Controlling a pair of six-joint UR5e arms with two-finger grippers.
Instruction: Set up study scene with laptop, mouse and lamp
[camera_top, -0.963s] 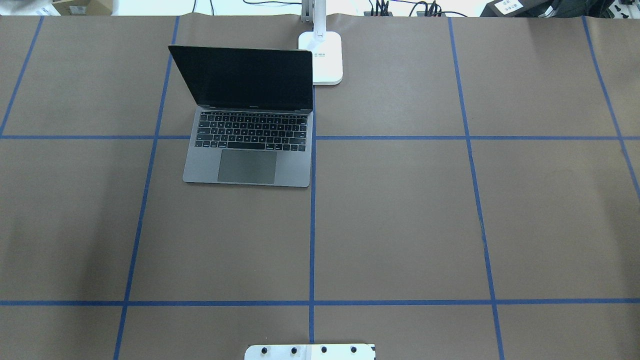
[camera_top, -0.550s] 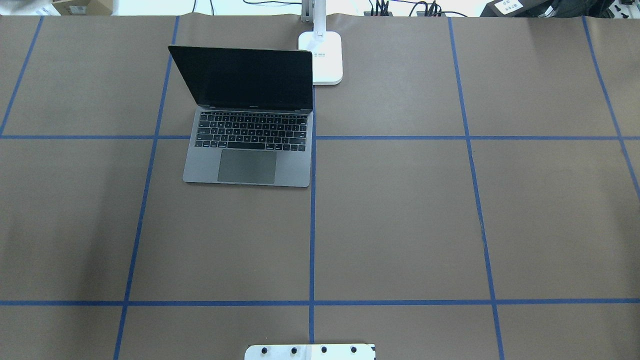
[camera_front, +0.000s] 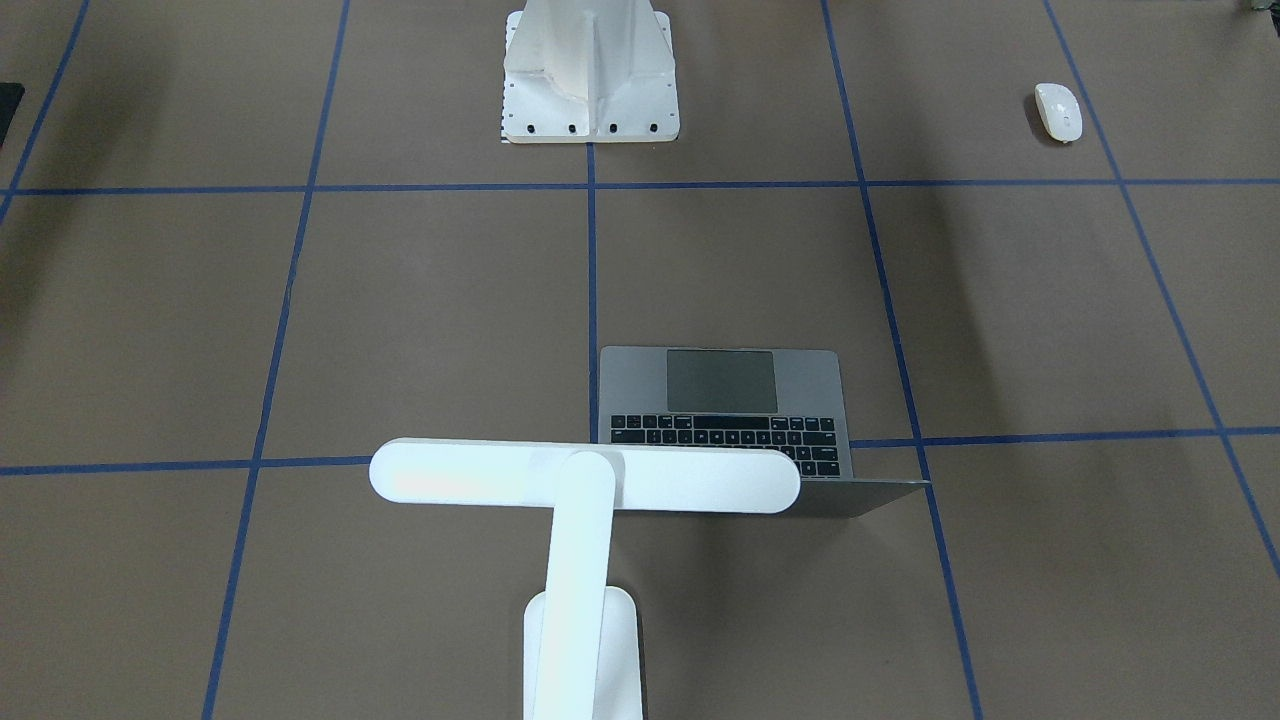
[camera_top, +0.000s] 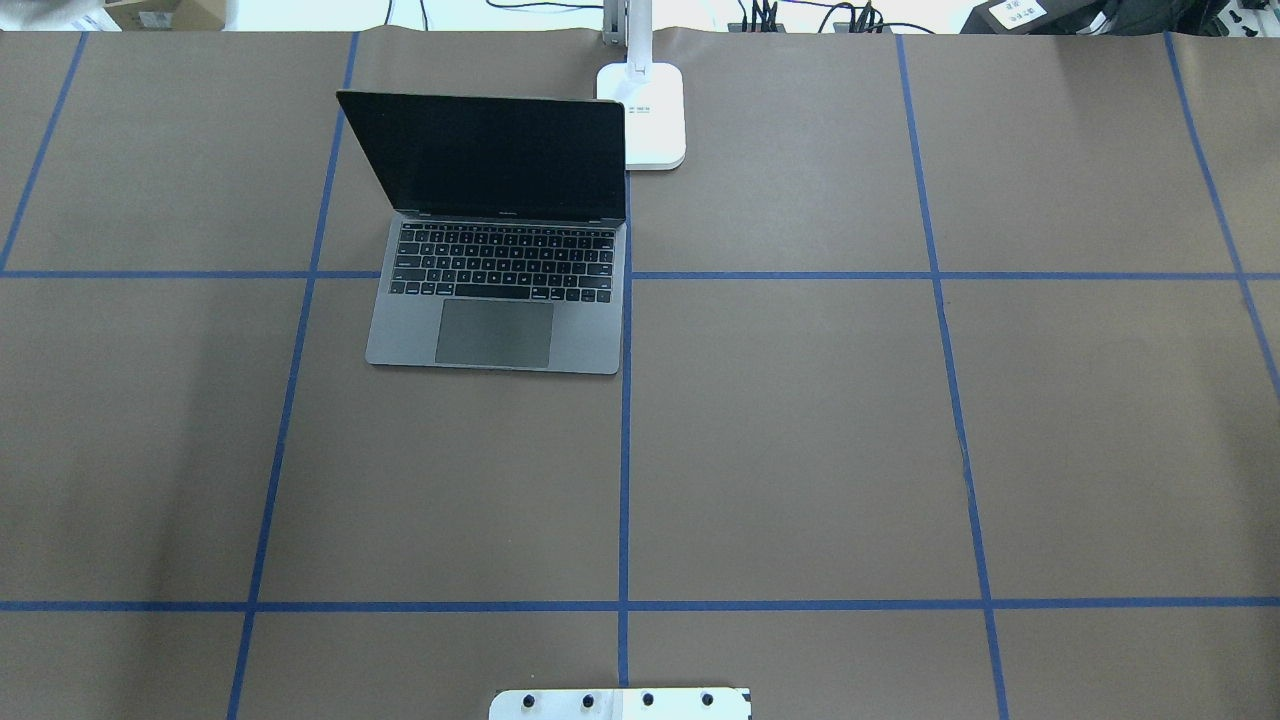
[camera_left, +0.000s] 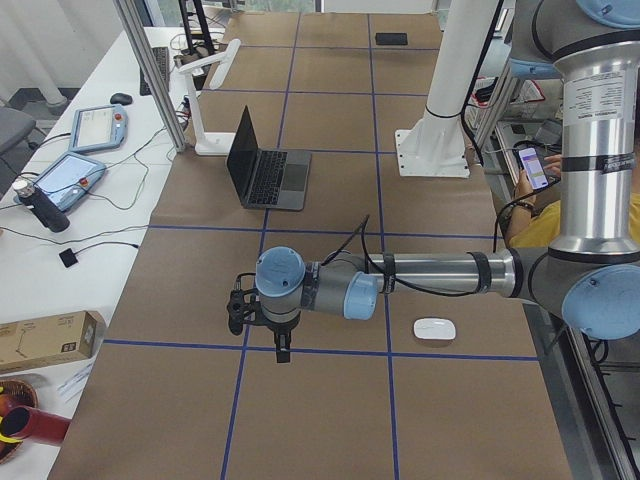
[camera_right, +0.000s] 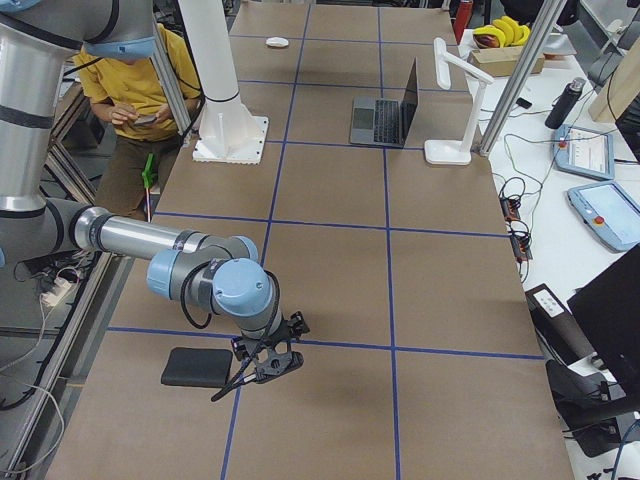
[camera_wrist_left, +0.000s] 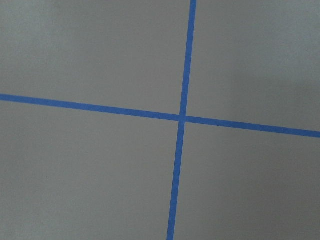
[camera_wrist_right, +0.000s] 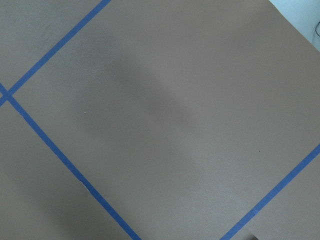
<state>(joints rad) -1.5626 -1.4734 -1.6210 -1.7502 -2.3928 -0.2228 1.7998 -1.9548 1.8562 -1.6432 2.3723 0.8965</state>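
The laptop (camera_top: 495, 300) stands open at the table's far side, left of centre, screen dark; it also shows in the front view (camera_front: 735, 400). The lamp (camera_front: 585, 480) stands just behind its right corner, its base (camera_top: 650, 120) on the table and its bar head over the lid. The mouse (camera_front: 1058, 110) lies alone near the robot's side, on its left. My left gripper (camera_left: 283, 350) hangs over bare table well away from the mouse (camera_left: 435, 328); I cannot tell whether it is open. My right gripper (camera_right: 268, 365) hovers beside a black mat (camera_right: 197, 367); I cannot tell its state.
The white ribbed pedestal (camera_front: 590, 70) stands at the robot's edge in the middle. A seated person in yellow (camera_right: 140, 90) is behind it. Tablets, cables and boxes lie on the white bench (camera_left: 60, 180) beyond the table's far edge.
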